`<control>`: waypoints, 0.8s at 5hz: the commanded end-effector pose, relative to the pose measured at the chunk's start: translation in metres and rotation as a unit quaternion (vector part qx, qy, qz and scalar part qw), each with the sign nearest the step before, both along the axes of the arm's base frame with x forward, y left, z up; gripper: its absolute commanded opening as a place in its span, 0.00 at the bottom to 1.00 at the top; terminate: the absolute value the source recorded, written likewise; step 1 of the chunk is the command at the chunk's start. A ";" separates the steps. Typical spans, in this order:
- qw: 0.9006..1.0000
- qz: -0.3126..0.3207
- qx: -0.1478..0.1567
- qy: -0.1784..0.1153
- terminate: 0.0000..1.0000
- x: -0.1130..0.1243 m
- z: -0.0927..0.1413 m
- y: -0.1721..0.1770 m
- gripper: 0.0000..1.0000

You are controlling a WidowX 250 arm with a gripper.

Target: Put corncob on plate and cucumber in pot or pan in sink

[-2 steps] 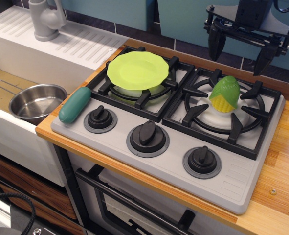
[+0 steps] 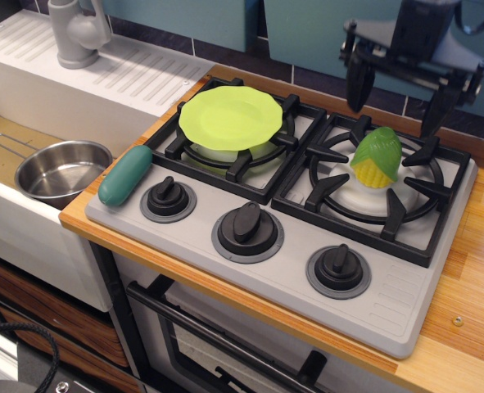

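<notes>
The corncob (image 2: 377,158) stands on the right burner, green husk up, yellow kernels at its lower edge. My gripper (image 2: 395,105) hangs open and empty just above and behind it, fingers wide apart. The lime-green plate (image 2: 230,117) rests on the left burner. The dark green cucumber (image 2: 125,174) lies at the stove's front left corner, next to the sink. The steel pan (image 2: 61,170) sits in the tan basin of the sink (image 2: 0,139), wire handle pointing left.
A grey faucet (image 2: 76,33) stands on the ribbed white drainboard (image 2: 135,74). Three black knobs (image 2: 246,223) line the stove front. Black burner grates (image 2: 389,205) rise around the corncob. Wooden counter (image 2: 479,278) lies at the right.
My gripper has shifted slightly and dropped a little toward the corncob. Nothing else has moved.
</notes>
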State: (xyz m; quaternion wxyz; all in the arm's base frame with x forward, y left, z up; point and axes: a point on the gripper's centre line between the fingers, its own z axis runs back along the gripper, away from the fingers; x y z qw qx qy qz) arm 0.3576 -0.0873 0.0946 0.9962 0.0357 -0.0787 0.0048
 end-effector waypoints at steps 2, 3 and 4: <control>0.997 -0.008 -0.017 -0.071 0.00 0.016 -0.029 0.003 1.00; 0.997 -0.009 -0.013 -0.070 0.00 0.018 -0.032 0.004 1.00; 0.998 -0.003 -0.003 -0.062 0.00 0.020 -0.031 0.002 0.00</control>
